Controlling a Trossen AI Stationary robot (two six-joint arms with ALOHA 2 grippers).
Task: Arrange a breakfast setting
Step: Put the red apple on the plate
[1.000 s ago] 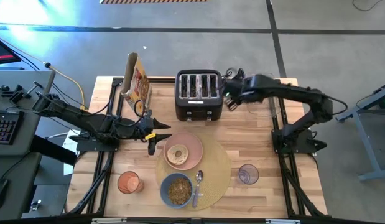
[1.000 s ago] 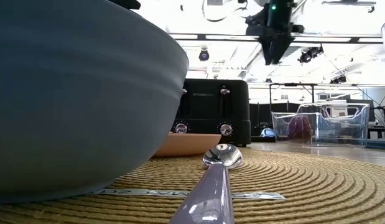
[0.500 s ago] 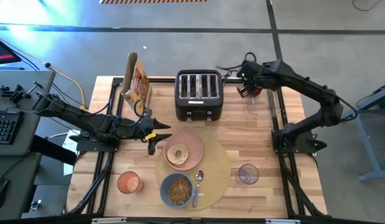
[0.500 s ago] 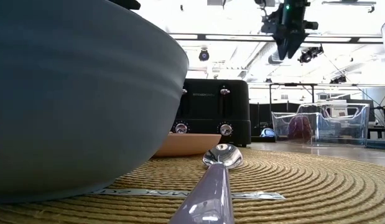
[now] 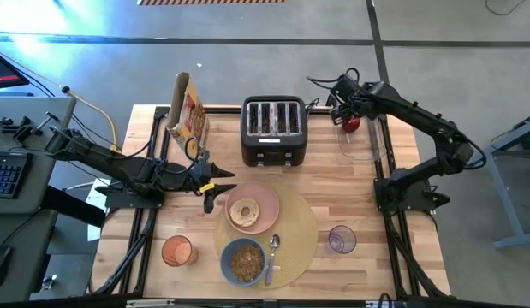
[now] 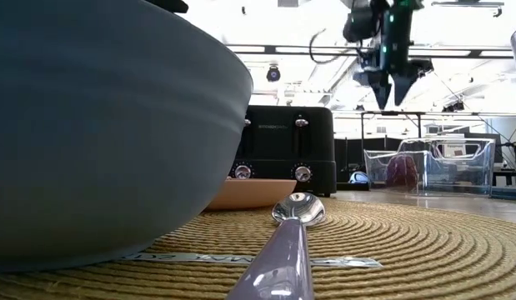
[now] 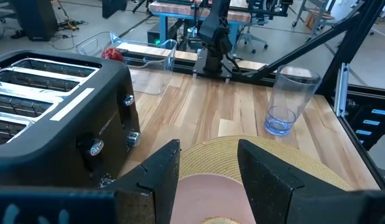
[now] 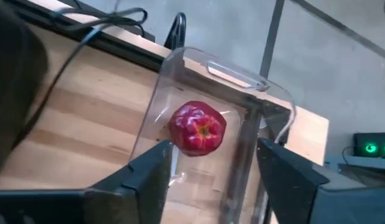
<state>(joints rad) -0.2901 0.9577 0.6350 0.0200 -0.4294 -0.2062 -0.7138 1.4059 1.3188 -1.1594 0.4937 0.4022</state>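
Observation:
A red apple (image 8: 198, 127) lies on the floor of a clear plastic bin (image 8: 242, 81) at the table's far right, also seen in the high view (image 5: 352, 125). My right gripper (image 8: 214, 180) hovers open above it, fingers pointing down on either side, touching nothing; the high view (image 5: 344, 109) shows it too. The bagel (image 5: 244, 210) lies on the pink plate (image 5: 263, 198) on the round tan placemat (image 5: 299, 231). The blue bowl (image 5: 243, 261) and spoon (image 5: 271, 253) are at the near edge of the placemat. My left gripper (image 5: 215, 186) waits open, left of the plate.
The black toaster (image 5: 273, 130) stands far centre, left of the bin. The cereal box (image 5: 189, 109) stands far left. The orange cup (image 5: 177, 251) sits near left, and the clear glass (image 5: 342, 239) stands just right of the placemat.
My right gripper has moved from beside the toaster toward the table's right and far edge, and now stands over the clear bin with the apple. My left arm has kept still.

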